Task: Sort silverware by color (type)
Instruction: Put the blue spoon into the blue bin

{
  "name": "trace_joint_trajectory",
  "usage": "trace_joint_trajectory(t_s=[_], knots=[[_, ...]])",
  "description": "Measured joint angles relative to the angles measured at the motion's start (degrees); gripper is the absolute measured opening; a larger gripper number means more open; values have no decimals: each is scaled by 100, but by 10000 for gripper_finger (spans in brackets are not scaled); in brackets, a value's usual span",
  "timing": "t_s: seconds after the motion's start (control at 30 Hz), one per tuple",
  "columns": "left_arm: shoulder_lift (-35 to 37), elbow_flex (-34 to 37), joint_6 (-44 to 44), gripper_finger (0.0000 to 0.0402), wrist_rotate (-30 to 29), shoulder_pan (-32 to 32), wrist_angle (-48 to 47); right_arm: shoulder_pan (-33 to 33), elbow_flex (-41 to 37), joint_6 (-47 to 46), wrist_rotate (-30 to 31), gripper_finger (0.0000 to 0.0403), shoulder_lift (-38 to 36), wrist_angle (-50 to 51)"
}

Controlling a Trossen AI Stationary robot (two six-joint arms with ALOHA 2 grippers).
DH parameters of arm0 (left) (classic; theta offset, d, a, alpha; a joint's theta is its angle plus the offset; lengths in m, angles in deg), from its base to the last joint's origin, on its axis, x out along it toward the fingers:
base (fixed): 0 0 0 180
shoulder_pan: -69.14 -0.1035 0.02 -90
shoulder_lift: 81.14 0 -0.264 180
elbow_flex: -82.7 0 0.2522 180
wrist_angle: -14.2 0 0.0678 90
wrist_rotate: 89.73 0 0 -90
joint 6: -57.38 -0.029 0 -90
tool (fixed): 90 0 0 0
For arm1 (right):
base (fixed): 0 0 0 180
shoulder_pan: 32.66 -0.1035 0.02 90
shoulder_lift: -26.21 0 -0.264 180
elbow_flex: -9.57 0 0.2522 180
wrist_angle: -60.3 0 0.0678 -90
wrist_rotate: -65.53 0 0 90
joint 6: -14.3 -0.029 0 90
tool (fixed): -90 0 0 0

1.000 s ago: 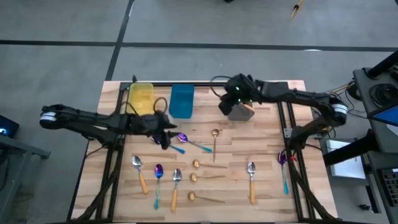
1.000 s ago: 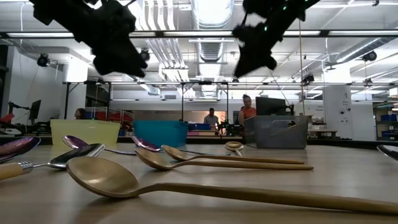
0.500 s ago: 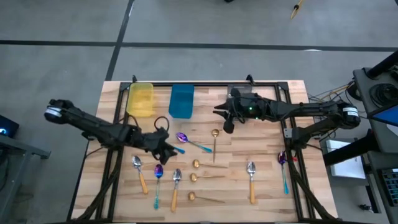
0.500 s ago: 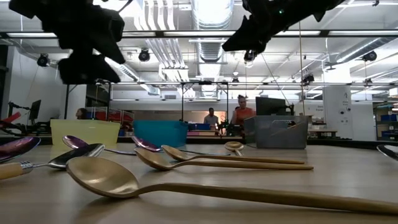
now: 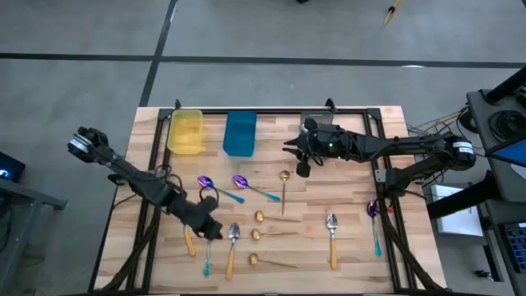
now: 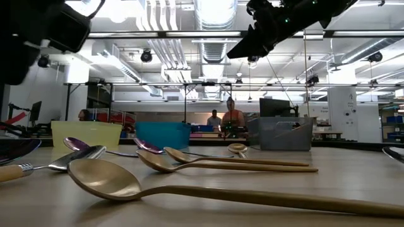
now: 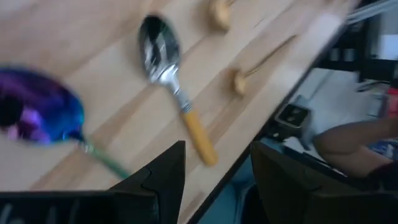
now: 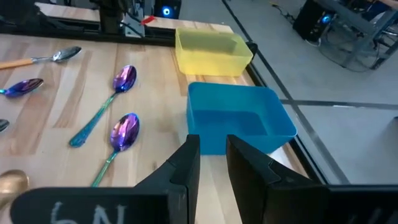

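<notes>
My left claw (image 5: 210, 229) hangs wide and empty over the spoons nearest the front edge, well in front of the blue bin (image 5: 240, 132). My right claw (image 5: 301, 167) hovers beside that bin, fingers narrow, holding nothing. Two purple spoons (image 5: 207, 185) lie just in front of the bin; gold ones (image 5: 283, 185) lie farther forward.

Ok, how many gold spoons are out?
4 gold spoons: one right of the purple pair, three in a column nearer the front edge; the left arm may hide more.
</notes>
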Motion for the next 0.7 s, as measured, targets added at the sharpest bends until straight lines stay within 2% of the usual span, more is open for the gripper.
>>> trace_joint_trajectory(t_s=[0.27,0.4,0.53,0.7], knots=[[-728,-1541,369,162,307,380,-2346,11,6,2,6,68,0,-6],[-1120,-2276,603,162,-32,538,-3385,11,0,-2,4,68,0,-2],[-1468,-2668,837,162,-244,636,-3819,11,-2,4,4,68,0,1],[-1816,-2876,1154,162,-306,689,-3827,11,-2,11,3,68,0,-2]])
